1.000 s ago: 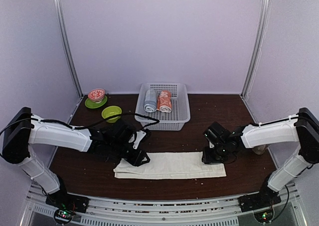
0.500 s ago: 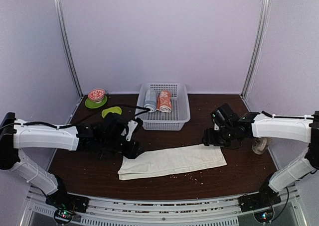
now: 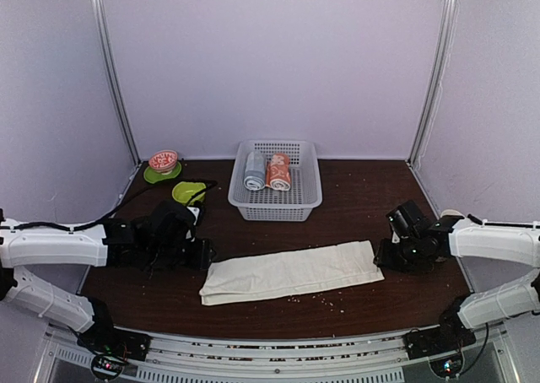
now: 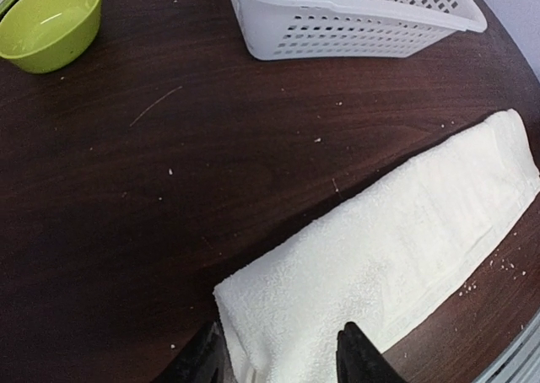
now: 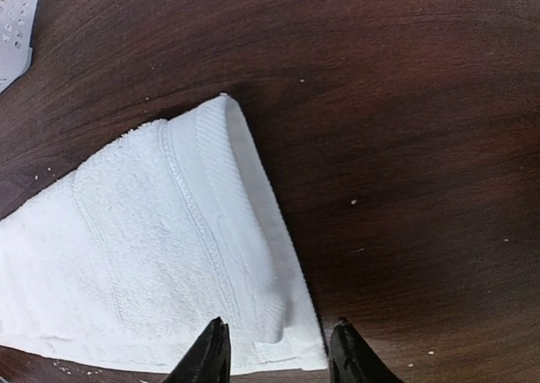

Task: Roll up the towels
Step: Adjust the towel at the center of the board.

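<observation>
Towel of cream-white cloth [image 3: 291,273] is lying as a long folded strip on the speck-dusted dark wooden tabletop [image 3: 363,197], likely flattened for rolling. A salmon-orange printed towel [image 3: 278,172] is sitting rolled in the far white plastic basket [image 3: 274,207], and lavender walls [image 3: 270,62] are enclosing everything. Left wrist view: the left gripper [image 4: 283,358] is hovering, fingers apart, at the strip's left end. Right wrist view: the right gripper [image 5: 278,353], fingers spread, is straddling the right end.

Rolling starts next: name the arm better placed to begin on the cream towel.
Probably left: the left gripper, jaws open, straddles a short end of the cream towel, facing along it. The right gripper covers only the other end's corner.
</observation>
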{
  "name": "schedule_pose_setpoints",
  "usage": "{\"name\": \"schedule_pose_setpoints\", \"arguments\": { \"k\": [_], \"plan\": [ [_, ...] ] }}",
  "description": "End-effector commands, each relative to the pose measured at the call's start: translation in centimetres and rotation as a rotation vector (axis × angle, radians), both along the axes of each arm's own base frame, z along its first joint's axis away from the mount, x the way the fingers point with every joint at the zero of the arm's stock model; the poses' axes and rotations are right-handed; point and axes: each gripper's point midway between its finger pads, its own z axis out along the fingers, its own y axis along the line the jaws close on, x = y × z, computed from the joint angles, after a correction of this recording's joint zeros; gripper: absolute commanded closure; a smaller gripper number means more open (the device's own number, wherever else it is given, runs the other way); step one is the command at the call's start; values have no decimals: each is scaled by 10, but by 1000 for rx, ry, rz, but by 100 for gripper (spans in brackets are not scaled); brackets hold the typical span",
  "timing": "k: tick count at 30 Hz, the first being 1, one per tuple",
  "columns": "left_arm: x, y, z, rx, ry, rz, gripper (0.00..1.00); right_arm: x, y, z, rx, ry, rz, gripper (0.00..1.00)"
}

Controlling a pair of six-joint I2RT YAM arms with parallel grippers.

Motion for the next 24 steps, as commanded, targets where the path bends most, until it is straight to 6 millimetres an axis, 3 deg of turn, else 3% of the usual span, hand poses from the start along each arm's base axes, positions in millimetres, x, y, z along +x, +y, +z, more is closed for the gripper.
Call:
{"name": "schedule_pose_setpoints", "arguments": {
  "k": [1, 10, 17, 21, 24],
  "plan": [
    [-3, 14, -1, -55, 19, 108, 53, 9, 14, -6, 85, -2, -20, 60],
    [-8, 26, -10, -68, 31, 154, 53, 6, 11, -21, 86, 27, -36, 66],
    [-8, 29, -9, -60, 26, 157, 53, 5, 13, -30, 91, 45, -35, 84],
    [-8, 32, -9, -50, 21, 160, 53, 5, 11, -24, 89, 37, -35, 98],
    [-8, 34, -8, -45, 18, 166, 53, 4, 9, -11, 91, 13, -34, 100]
  ]
}}
